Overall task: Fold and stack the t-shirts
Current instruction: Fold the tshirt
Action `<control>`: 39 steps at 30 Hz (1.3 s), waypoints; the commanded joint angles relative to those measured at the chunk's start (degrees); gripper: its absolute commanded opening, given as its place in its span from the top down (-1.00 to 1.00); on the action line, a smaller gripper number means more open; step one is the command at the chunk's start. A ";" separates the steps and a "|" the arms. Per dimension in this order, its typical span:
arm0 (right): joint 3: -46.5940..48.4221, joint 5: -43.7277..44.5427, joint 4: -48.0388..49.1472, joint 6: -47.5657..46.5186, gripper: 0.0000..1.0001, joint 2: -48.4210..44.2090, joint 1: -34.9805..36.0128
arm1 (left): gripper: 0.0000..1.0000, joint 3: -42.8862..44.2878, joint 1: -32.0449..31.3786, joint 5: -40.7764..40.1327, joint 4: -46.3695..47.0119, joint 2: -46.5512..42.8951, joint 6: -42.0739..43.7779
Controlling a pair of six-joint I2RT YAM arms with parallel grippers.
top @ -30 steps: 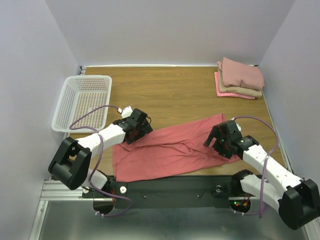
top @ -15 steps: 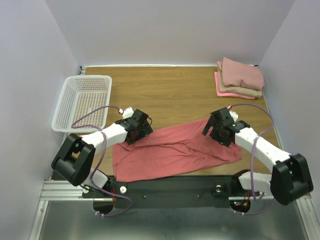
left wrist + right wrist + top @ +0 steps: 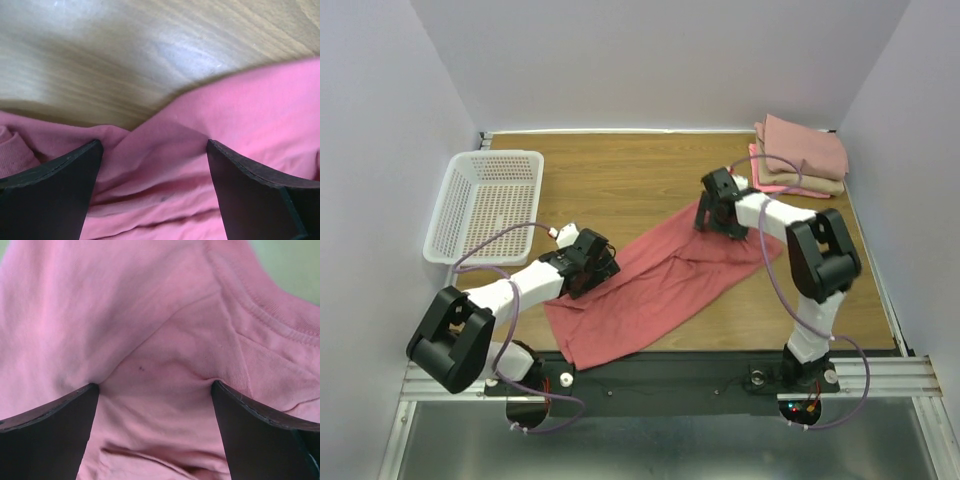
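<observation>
The large coral-red t-shirt (image 3: 660,285) lies spread and wrinkled on the wooden table (image 3: 620,170), running diagonally from near left to far right. My left gripper (image 3: 588,262) is on its left upper edge, jaws open, with cloth (image 3: 240,110) between the fingers. My right gripper (image 3: 715,205) is on the shirt's far right corner, jaws open, fingertips pressed into the cloth (image 3: 125,315) near the collar seam. Folded shirts are stacked at the back right: dusty-pink (image 3: 805,143) on top, tan (image 3: 823,184) under it, bright-pink (image 3: 768,183) at the bottom.
A white mesh basket (image 3: 485,200) stands at the left edge of the table. Grey walls close in the left, back and right sides. The arm bases and a metal rail (image 3: 660,375) run along the near edge.
My right gripper has swept toward the back and left, dragging the shirt's right end with it, so the shirt now lies diagonally. My left gripper has shifted slightly toward the near side.
</observation>
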 commanded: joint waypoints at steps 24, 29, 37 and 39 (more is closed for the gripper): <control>66.20 -32.39 6.82 -26.77 -1.00 45.85 0.07 | -0.97 7.71 -29.07 2.94 -14.60 2.80 -20.48; 57.00 -26.85 4.88 -25.81 -1.00 31.70 0.07 | -0.97 11.32 -28.98 -5.68 -20.78 -4.49 -20.49; 25.62 -15.86 4.26 -17.82 -1.00 1.97 0.15 | -0.97 7.29 -29.07 -3.85 -19.13 -11.97 -19.44; 14.24 -12.53 4.26 -14.32 -1.00 -7.23 0.07 | -0.97 3.62 -29.16 -1.13 -14.58 -12.33 -18.03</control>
